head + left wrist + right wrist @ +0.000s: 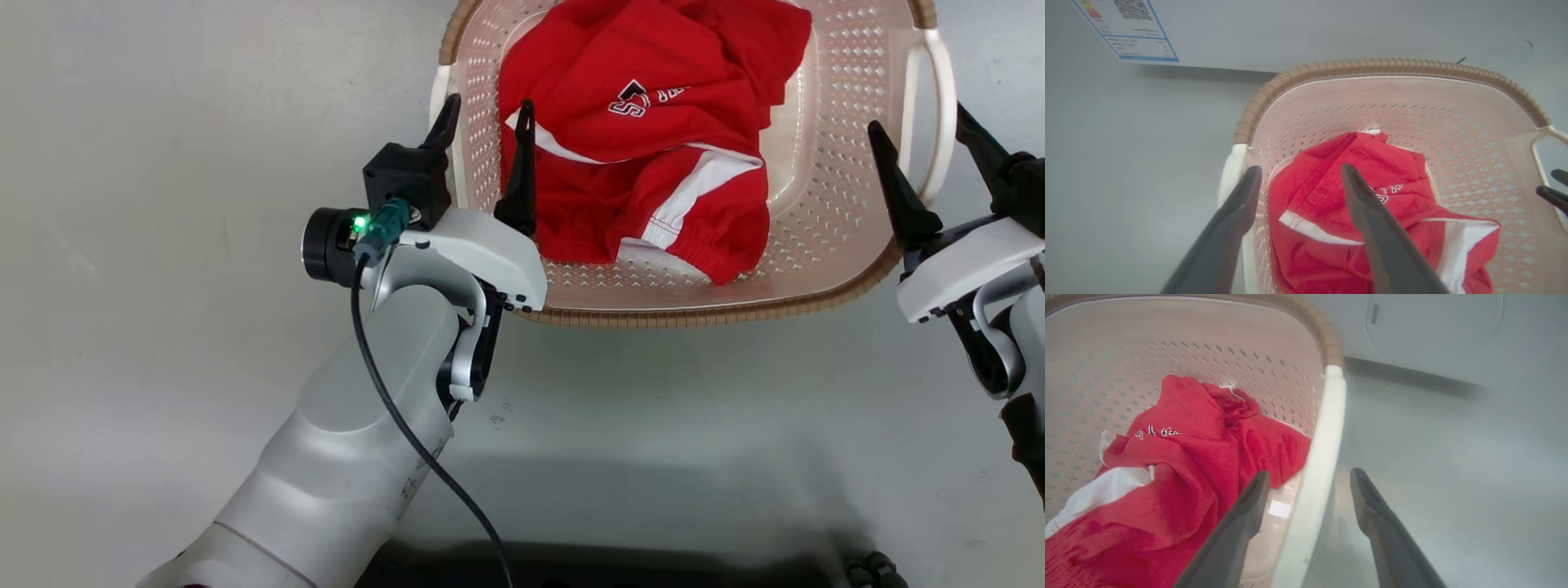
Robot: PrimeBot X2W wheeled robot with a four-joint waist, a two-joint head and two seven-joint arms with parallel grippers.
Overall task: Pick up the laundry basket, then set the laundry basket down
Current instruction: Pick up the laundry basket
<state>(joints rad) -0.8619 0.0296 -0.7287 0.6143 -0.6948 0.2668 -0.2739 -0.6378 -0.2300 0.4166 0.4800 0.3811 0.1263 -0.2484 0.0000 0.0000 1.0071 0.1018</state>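
The laundry basket (pixel 702 314) sits on the pale grey floor (pixel 163 204) straight ahead of the robot, its far end cut off by the top edge of the head view, with a crumpled red garment (pixel 645 163) with white stripes lying inside. The left hand (pixel 490 106) has its fingers apart and straddles the basket's left edge: one finger stands outside beside the white left handle (pixel 441 90), while the other reaches inside over the red cloth. In the left wrist view the same hand (pixel 1301 168) shows the perforated wall and handle running up behind the left of its two dark fingers. The right hand (pixel 918 118) is also spread, with one finger inside the basket and one outside the white right handle (pixel 943 106). In the right wrist view that hand (pixel 1310 472) has the handle bar passing through the gap, with a sliver of room visible on either side. The brown woven-look rim (pixel 1380 65) curves around the far end, close to a white appliance front (pixel 1331 28) that carries a printed label (pixel 1126 28). Smooth floor stretches to the left of the basket, and more of it lies between the near rim and the robot's dark base (pixel 612 567).
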